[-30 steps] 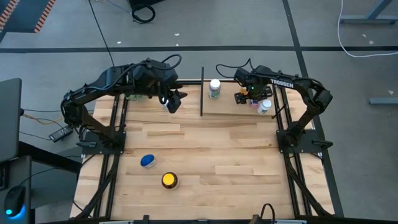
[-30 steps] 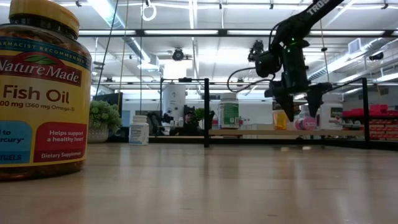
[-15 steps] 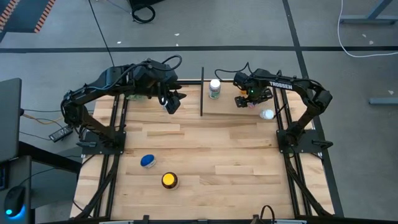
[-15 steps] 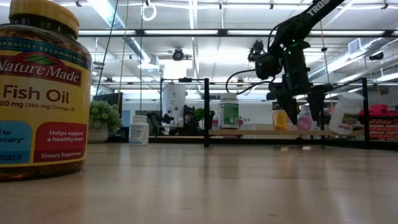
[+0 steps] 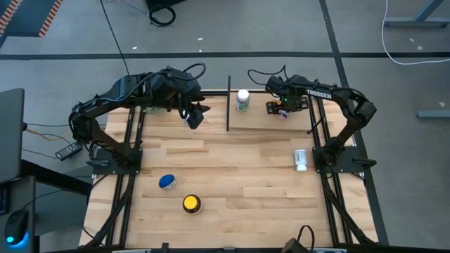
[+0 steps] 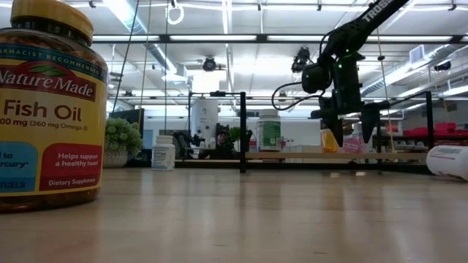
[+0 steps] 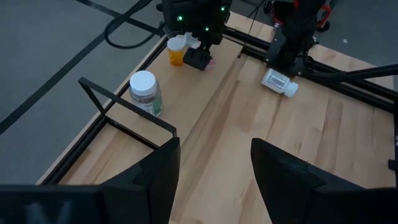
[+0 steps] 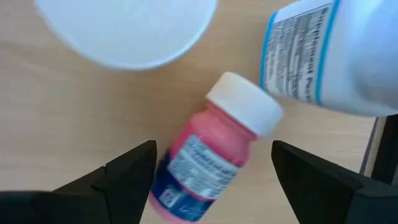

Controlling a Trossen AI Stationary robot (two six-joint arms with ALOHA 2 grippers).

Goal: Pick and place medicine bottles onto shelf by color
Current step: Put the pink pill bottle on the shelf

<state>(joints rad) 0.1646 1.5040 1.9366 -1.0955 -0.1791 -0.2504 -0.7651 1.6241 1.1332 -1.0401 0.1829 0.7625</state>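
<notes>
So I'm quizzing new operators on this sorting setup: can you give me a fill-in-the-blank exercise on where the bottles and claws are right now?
1. The white bottle by the right arm's base lies on its ____.
2. The right claw hangs open over a ____ bottle that has tipped over.
3. The green-labelled bottle stands ____ on the shelf.
4. The yellow-lidded bottle stands beside a ____-lidded one.

Missing words: side; pink; upright; blue

Table [image 5: 232, 169]: pale wooden planks.
Shelf [image 5: 261, 121]: light wood, thin black rod frame.
Fish oil bottle [image 6: 50, 102]: amber, yellow lid, label in yellow, red and blue.
Blue-lidded bottle [image 5: 166, 181]: blue lid.
Green-labelled bottle [image 5: 242, 100]: white cap, green label.
Pink bottle [image 8: 208, 148]: pink body, white cap, dark blue and white label.
Fallen bottle [image 5: 300, 159]: white.
Arms: dark.
</notes>
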